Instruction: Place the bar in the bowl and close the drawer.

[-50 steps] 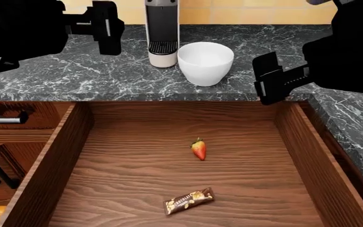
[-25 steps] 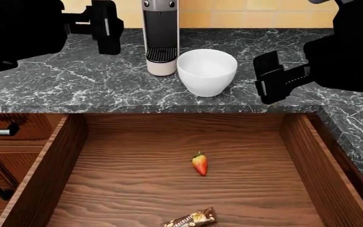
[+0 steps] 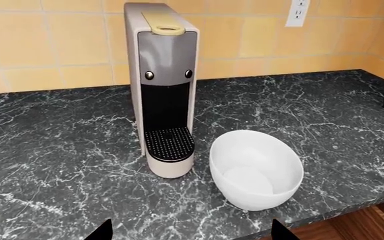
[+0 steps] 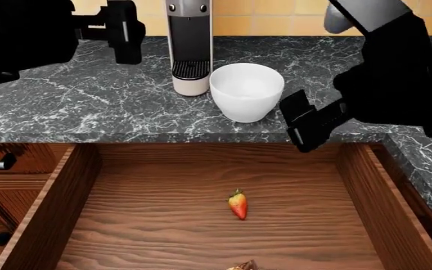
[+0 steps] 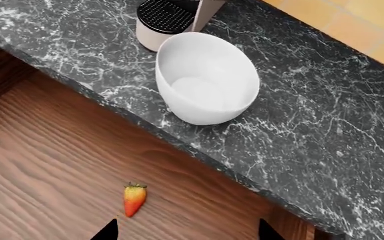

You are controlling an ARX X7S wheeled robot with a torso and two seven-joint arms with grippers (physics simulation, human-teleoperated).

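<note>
From my left wrist, I see the coffee machine [image 3: 166, 95] and the bowl [image 3: 257, 169] just beside it on the desk [image 3: 58, 150]. Only two dark tips of my left claw [image 3: 187, 231] show, spread wide apart — it is open and holds nothing. The bar is not in this view.

From my head, the drawer [image 4: 163, 214] stands pulled out below the desk edge, a strawberry [image 4: 238, 204] mid-floor. The bar [image 4: 242, 265] is a mere sliver at the near edge of the floor, cut off, so I cannot tell how its long axis lies. My right claw [image 4: 304, 125] hangs over the drawer's back edge, right of the bowl; my left claw stays high over the desk, well apart. The bar lies toward me and below — my right arm looks the nearer one.

From my right wrist, the tips of my right claw sit wide apart, empty, above the strawberry and drawer floor; no bar shows.
</note>
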